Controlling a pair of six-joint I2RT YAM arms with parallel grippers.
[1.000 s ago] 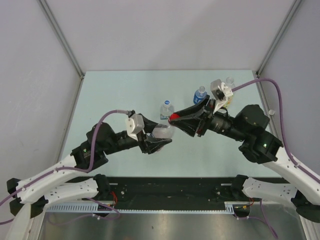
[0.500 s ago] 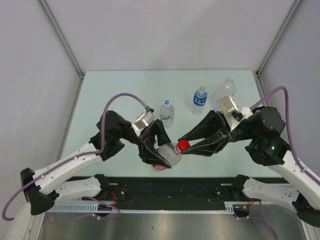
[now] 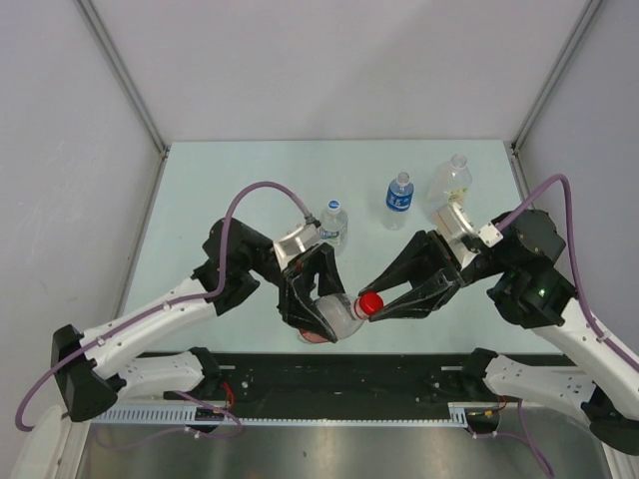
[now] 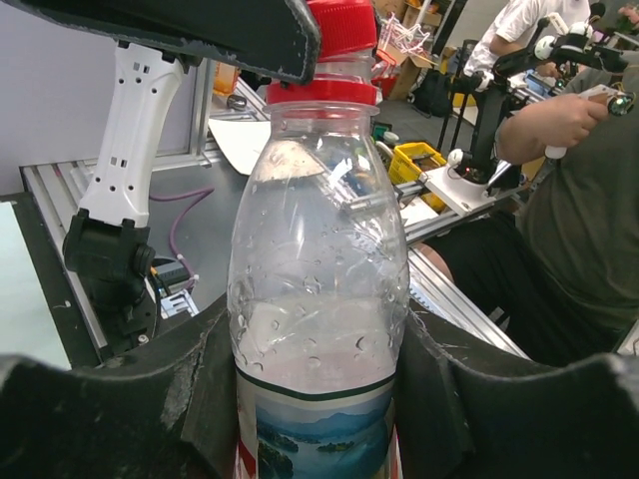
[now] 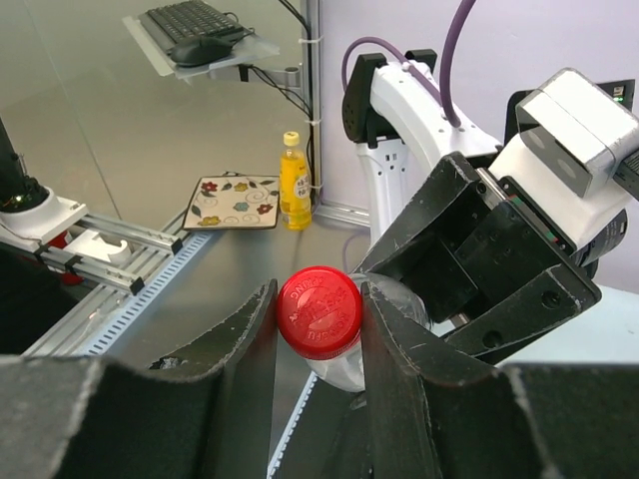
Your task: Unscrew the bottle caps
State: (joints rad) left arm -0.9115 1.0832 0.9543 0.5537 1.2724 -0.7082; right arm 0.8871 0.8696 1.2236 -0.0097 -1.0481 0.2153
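My left gripper (image 3: 321,311) is shut on the body of the small red-labelled bottle (image 3: 339,315), which it holds tilted above the table's near edge. In the left wrist view the clear bottle (image 4: 319,289) fills the gap between the black fingers (image 4: 150,389), and my left gripper (image 4: 319,409) clamps it at the label. My right gripper (image 3: 375,302) is shut on its red cap (image 3: 370,303). The right wrist view shows the red cap (image 5: 319,311) pinched between both pads of my right gripper (image 5: 319,334). The cap (image 4: 342,28) sits on the neck.
Three more capped bottles stand at the back of the pale table (image 3: 220,200): a white-and-blue-labelled one (image 3: 333,224), a blue-labelled one (image 3: 399,200), and a larger one with a yellowish label (image 3: 451,183). The table's black front rail (image 3: 339,374) runs just below the held bottle.
Both arms have carried the red-capped bottle from mid-table toward the near edge. Both grips have stayed the same.
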